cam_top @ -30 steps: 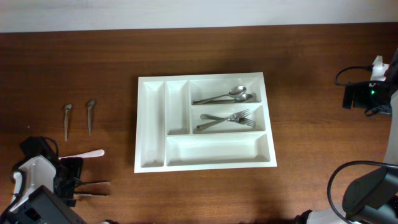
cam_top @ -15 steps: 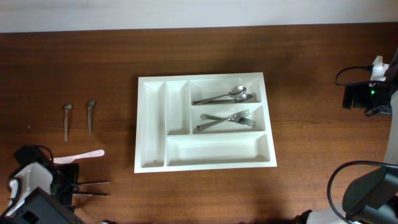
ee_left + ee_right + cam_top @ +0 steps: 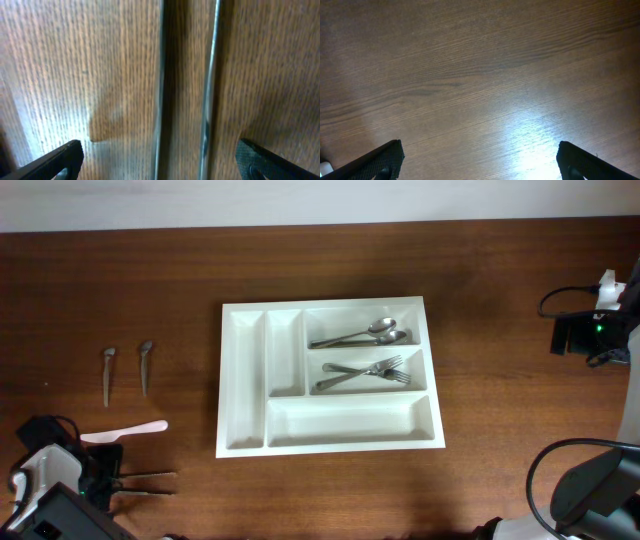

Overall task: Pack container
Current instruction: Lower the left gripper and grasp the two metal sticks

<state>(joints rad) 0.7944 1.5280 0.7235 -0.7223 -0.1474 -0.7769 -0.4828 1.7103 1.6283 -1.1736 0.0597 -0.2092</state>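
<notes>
A dark wood-grain bench (image 3: 500,260) with a soft sheen is seen below a pale wall (image 3: 300,200). The container (image 3: 350,422), a smooth white moulded plastic cutlery tray with rounded walls, is set at the middle of the bench. Spoons (image 3: 360,335) are laid in its far wide compartment and forks (image 3: 368,372) in the middle one; the near wide one and both narrow ones are bare.

The left gripper (image 3: 105,477) is placed at the near left corner, well apart from the tray, which lies to its right and farther back. Its jaws are spread wide. Two slender metal utensils (image 3: 207,100) are framed between them, parallel, with long axes run straight out from the jaws toward the tray side; their kind cannot be told.

A white plastic knife (image 3: 125,430) and two short metal pieces (image 3: 107,370) are laid just beyond.

The right gripper (image 3: 480,160), jaws likewise wide and holding nothing, is held over bare wood; the left arm is judged the nearer for the pick.
</notes>
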